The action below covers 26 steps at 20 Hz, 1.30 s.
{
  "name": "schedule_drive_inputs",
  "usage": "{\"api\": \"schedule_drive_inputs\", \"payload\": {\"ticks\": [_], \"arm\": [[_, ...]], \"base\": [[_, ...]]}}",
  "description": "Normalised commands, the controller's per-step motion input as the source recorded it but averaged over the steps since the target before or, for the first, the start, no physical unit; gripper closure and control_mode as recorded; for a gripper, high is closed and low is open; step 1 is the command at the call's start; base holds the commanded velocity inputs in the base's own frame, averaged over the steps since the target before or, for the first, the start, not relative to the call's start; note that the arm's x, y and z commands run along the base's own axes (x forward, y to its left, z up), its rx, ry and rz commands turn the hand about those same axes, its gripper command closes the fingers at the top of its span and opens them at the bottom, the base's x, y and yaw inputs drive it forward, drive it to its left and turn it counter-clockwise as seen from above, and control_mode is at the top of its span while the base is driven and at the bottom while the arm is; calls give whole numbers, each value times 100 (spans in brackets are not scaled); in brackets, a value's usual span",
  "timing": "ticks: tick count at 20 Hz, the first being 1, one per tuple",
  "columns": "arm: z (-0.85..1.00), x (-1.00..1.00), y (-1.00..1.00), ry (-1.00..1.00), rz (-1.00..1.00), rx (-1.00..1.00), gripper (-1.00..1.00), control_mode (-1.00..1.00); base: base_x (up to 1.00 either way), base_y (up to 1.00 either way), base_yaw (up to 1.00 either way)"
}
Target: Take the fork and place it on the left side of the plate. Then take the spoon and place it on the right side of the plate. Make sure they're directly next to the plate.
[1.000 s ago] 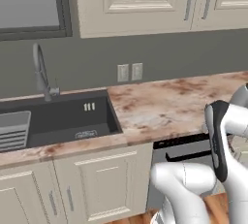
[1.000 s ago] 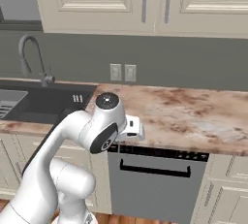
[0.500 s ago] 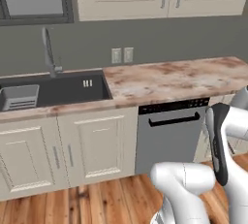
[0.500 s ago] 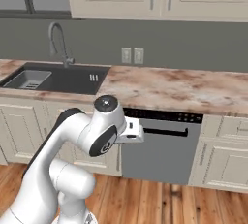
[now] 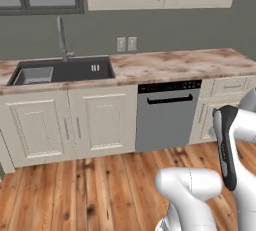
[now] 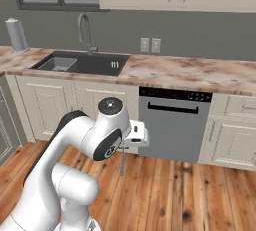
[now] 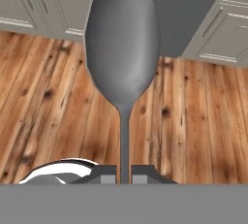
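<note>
- Down at 6 o'clock in the hand view, gripper [image 7: 124, 177] is clamped on the spoon [image 7: 123, 48], handle pinched between 2 fingertips [image 7: 107, 175], bowl pointing to 12 o'clock.
- Right base view: spoon hangs as a thin rod at 6 o'clock below the hand, over the wood floor [image 6: 200, 185], well apart from the counter [image 6: 200, 75].
- Dishwasher [image 6: 175, 125] sits at 12 o'clock beyond the spoon; sink [image 6: 80, 64] at 10 o'clock.
- Handling guess: spoon looks light, stiff, smooth metal, so likely slippery; the slim handle could pivot in the pinch.
- Grip is low on the handle end; a hold nearer mid-handle would probably swing less.
- Plate and fork: can't place them from here.
</note>
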Motion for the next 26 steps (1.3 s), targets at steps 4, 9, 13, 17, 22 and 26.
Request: {"api": "schedule_drive_inputs", "payload": {"ticks": [4,9,13,17,22,26], "arm": [[0,0,0,0,0,0,100,100],[0,0,0,0,0,0,100,100],[0,0,0,0,0,0,100,100],[0,0,0,0,0,0,100,100],[0,0,0,0,0,0,100,100],[0,0,0,0,0,0,100,100]], "base": [[-100,35,18],[-93,44,20],[-81,59,21],[-38,75,18],[47,73,2],[21,95,0]]}}
